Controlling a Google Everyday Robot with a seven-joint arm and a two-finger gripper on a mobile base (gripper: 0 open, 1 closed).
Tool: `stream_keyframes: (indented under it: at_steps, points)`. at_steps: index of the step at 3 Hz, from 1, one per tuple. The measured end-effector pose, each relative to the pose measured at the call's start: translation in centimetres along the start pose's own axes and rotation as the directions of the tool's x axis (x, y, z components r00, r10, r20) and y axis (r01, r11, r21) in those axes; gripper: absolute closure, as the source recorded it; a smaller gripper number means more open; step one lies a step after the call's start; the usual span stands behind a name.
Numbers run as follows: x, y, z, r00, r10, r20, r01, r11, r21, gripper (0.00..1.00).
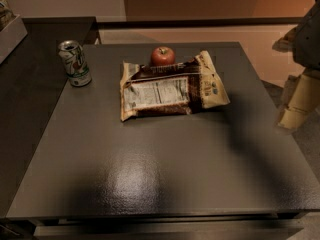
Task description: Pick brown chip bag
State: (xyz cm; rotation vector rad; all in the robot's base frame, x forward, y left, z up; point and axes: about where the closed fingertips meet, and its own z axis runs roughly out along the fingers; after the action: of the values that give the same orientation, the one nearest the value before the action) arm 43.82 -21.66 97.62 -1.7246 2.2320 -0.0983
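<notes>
The brown chip bag (pixel 170 86) lies flat on the dark table (pixel 150 174), toward the back middle. It is crinkled, dark brown with tan ends and a white label panel facing up. My gripper (pixel 294 115) hangs at the right edge of the view, beyond the table's right side and well to the right of the bag. It is apart from the bag and holds nothing that I can see.
A red apple (pixel 163 56) sits right behind the bag, touching or nearly touching its back edge. An opened white and green can (pixel 75 63) stands upright at the table's back left. A second dark counter (pixel 30 84) adjoins on the left.
</notes>
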Motion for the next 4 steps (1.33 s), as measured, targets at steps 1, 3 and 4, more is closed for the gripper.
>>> stream_keyframes:
  at_steps: [1,3,4]
  points:
    - [0.0,0.0,-0.1,1.000,0.001,0.001,-0.001,1.0000,0.003,0.00]
    - [-3.3,-2.6,2.9,0.997,0.041,0.061,-0.041,0.9992,0.000,0.00]
    - [-4.6,-4.8,5.0,0.991,0.098,0.086,-0.100,0.9949,0.011,0.00]
